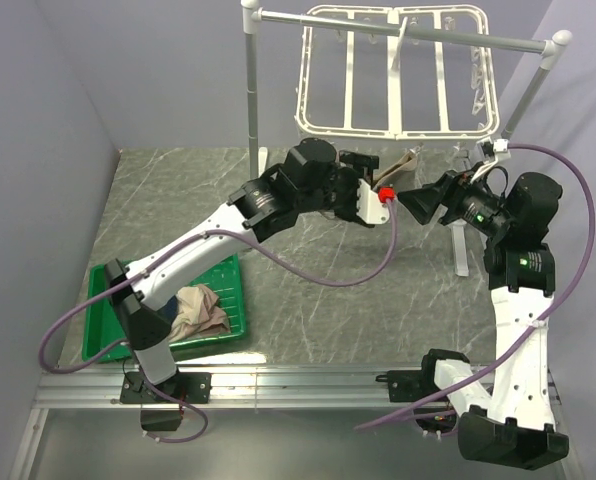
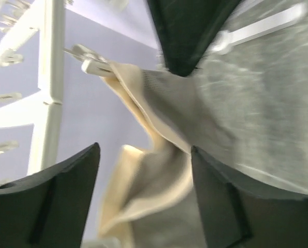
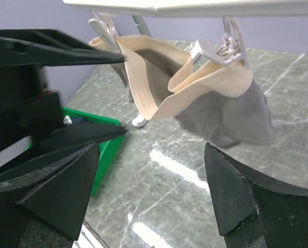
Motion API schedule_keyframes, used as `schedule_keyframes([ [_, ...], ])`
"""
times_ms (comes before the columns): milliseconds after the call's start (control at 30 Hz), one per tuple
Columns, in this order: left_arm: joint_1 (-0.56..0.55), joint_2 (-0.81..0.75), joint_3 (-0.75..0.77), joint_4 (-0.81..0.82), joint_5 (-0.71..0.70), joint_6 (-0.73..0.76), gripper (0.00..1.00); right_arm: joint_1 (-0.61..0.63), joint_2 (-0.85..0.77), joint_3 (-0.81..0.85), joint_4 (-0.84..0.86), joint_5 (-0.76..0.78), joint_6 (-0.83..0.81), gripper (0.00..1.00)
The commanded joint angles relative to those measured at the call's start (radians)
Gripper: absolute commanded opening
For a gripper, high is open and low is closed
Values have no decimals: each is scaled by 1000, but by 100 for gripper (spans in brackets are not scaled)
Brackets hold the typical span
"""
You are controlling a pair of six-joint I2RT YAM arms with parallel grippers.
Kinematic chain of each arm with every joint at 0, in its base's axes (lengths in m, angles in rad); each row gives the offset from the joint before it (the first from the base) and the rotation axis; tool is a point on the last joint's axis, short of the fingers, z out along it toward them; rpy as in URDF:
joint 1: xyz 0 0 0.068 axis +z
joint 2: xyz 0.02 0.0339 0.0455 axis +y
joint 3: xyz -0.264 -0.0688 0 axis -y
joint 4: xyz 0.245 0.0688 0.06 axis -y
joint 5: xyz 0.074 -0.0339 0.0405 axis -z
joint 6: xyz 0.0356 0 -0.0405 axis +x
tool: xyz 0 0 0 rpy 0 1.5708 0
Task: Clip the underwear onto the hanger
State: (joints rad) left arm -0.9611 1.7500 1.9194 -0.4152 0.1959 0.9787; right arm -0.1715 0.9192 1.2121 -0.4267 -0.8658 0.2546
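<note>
Taupe-grey underwear with beige waistband, white hanger, green tray, grey marbled table, lilac walls

You'll see both arms bolted to the silver aluminium rail. The left arm, at the rail's left part, is made of long white shells joined by round black joint housings. The right arm, at the rail's right end, is built the same, with small green lights on its black joints far from the rail. A purple cable trails along each arm. Farthest from the rail, a white bracket bears a red round knob. The left gripper and right gripper have matte black wedge-shaped fingers.
</note>
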Motion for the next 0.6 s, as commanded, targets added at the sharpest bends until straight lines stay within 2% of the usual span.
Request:
schedule_keyframes([
  [0, -24, -93, -23, -68, 26, -147, 80, -17, -17, 66, -29, -38, -37, 89],
  [33, -30, -101, -25, -104, 31, -170, 84, -19, -20, 70, -50, -38, -50, 89],
  [233, -36, -210, -65, -149, 30, -403, 92, -20, -42, 106, -145, -25, -101, 91],
  [267, -34, -231, -65, -172, 20, -432, 99, -20, -45, 109, -159, -25, -109, 92],
  [400, -24, -289, -75, -206, -102, -616, 99, -20, -49, 125, -245, -15, -170, 96],
  [467, 39, -348, -112, -201, -95, -702, 99, -20, -43, 139, -317, 4, -201, 97],
  [500, 164, -363, -120, -212, -48, -803, 99, -20, -37, 153, -340, 13, -230, 98],
  [533, 233, -375, -128, -220, 50, -848, 99, -20, -36, 156, -375, 23, -239, 98],
  [567, 295, -397, -141, -226, 69, -908, 99, -20, -36, 164, -391, 36, -245, 98],
])
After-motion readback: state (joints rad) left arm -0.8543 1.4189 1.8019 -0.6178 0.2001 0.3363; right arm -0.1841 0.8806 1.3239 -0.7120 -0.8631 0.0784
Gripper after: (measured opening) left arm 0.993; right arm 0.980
